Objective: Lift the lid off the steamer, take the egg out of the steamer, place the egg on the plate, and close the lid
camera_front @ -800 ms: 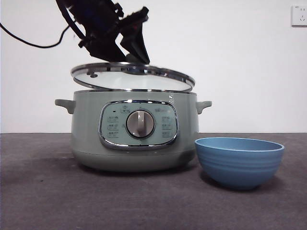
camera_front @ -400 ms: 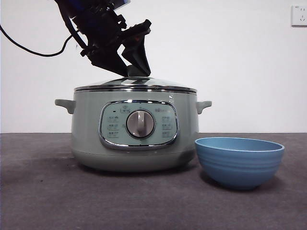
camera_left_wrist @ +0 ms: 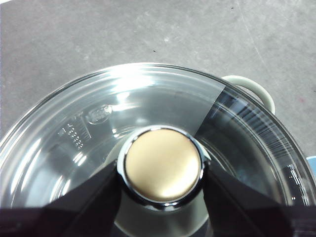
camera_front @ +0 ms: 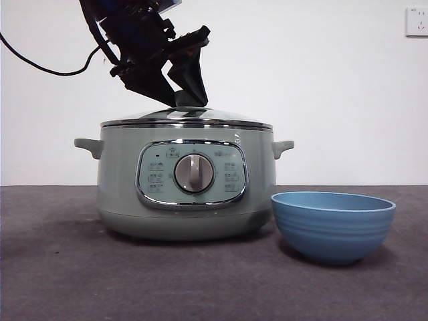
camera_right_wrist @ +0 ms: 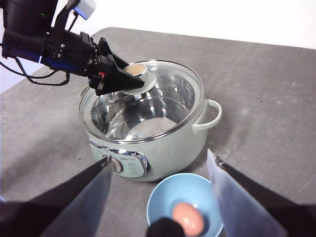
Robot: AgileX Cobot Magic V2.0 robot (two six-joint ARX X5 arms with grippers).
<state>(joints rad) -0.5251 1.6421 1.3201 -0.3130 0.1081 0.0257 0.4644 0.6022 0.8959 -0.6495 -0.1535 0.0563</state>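
Now the lid [camera_front: 186, 119] sits flat on the steamer [camera_front: 184, 182], its chrome rim meeting the pot's edge all around. The left gripper [camera_left_wrist: 162, 170] comes down from above and its two jaws are pressed against both sides of the lid's knob [camera_left_wrist: 162, 164], so it has hold of the knob. In the right wrist view the same gripper [camera_right_wrist: 129, 79] reaches in from the far side of the pot.

The right gripper [camera_right_wrist: 160, 197] hangs above the plate [camera_right_wrist: 163, 197], its jaws spread wide and holding nothing. The egg [camera_right_wrist: 187, 218] lies inside the plate, under the gap between these jaws.

The plate [camera_front: 333, 226] stands just beside the steamer, at the side of one small handle [camera_front: 283, 146]; whether they touch I cannot tell. The table [camera_front: 60, 267] is bare and dark in front of both things and beyond the other handle [camera_front: 88, 145].
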